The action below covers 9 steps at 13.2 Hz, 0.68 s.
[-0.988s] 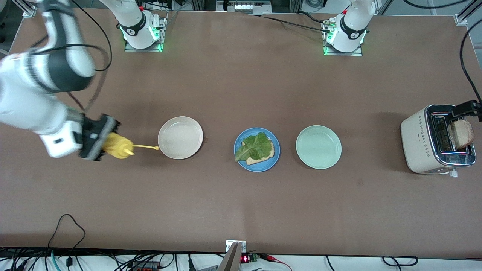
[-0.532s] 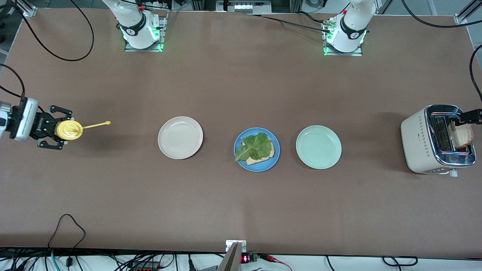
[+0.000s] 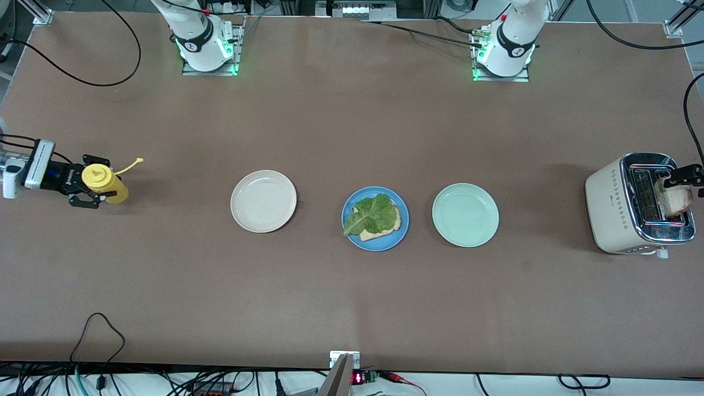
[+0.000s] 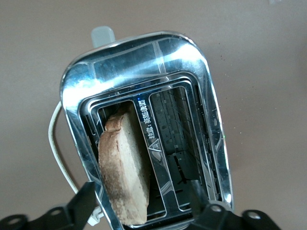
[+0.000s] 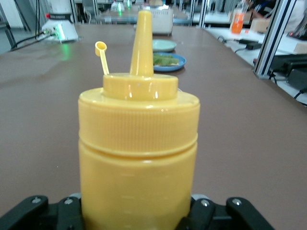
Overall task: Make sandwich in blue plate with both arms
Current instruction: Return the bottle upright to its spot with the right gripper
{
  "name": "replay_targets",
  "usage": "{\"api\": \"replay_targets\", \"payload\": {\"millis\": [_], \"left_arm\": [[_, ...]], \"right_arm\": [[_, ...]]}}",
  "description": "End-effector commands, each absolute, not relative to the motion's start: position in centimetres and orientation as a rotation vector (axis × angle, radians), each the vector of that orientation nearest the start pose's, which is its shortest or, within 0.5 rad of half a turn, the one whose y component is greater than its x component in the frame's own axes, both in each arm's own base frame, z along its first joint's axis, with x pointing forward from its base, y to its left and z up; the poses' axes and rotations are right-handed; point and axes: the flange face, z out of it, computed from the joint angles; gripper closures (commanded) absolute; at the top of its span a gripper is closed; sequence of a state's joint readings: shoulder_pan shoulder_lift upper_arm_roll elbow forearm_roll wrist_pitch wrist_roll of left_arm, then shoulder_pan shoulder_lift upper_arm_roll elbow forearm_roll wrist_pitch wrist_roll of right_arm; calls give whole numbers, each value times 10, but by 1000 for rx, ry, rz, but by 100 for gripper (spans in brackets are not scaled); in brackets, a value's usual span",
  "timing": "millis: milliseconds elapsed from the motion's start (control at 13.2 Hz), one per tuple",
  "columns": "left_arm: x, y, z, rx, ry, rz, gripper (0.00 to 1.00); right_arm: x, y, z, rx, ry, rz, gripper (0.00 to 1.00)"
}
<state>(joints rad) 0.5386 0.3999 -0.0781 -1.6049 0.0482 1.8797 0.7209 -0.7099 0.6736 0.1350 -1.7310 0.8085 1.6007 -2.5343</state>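
Yellow sauce bottle (image 3: 104, 183), clamped in right gripper (image 3: 82, 184), is back upright at the right arm's edge of the surface; saucing seems finished. Blue plate (image 3: 404, 223), mid-surface, holds toast (image 3: 379, 232) under lettuce (image 3: 373, 214). Left gripper (image 3: 682, 177) over toaster (image 3: 610, 212) at second slice (image 4: 123, 167); contact unclear, probably still apart.

Toast slice (image 4: 123, 167) lower part hidden in toaster (image 4: 144, 62) slot. Left gripper (image 3: 683, 177) cut off at 3 o'clock frame edge. Bottom toast (image 3: 379, 231) mostly under lettuce (image 3: 373, 214). Mustard bottle (image 5: 139, 163) base out of frame.
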Motion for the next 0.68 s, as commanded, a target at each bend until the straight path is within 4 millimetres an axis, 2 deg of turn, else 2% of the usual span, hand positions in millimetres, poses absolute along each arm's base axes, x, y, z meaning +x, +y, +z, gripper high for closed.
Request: {"api": "replay_targets", "payload": {"millis": [0,152,304,380,456,532,608], "left_arm": [[585,312,385,-3157,479,179,27],[586,312,377,-3166,479,190,41],[586,313,371,-3171,477,201,59],[585,315,366,-3177,471,211,69],[579,326,364,-3184,445,213,83],[576,331,365,-3188,429,212,92],[578,331,372,-3182,432,197,97]], "right_arm": [[533,-274,169,-1419,-1472,-1138,100],[523,-276,135,-1344,-1377,-1237,100],[522,-281,120,-1339,-1357,-1252,100],[521,-283,119,-1342,-1356,-1253,100],[522,-283,119,-1346,-1356,-1254,85],[521,-284,120,-1352,-1346,-1246,32],[521,-282,117,-1349,-1338,-1249,0]]}}
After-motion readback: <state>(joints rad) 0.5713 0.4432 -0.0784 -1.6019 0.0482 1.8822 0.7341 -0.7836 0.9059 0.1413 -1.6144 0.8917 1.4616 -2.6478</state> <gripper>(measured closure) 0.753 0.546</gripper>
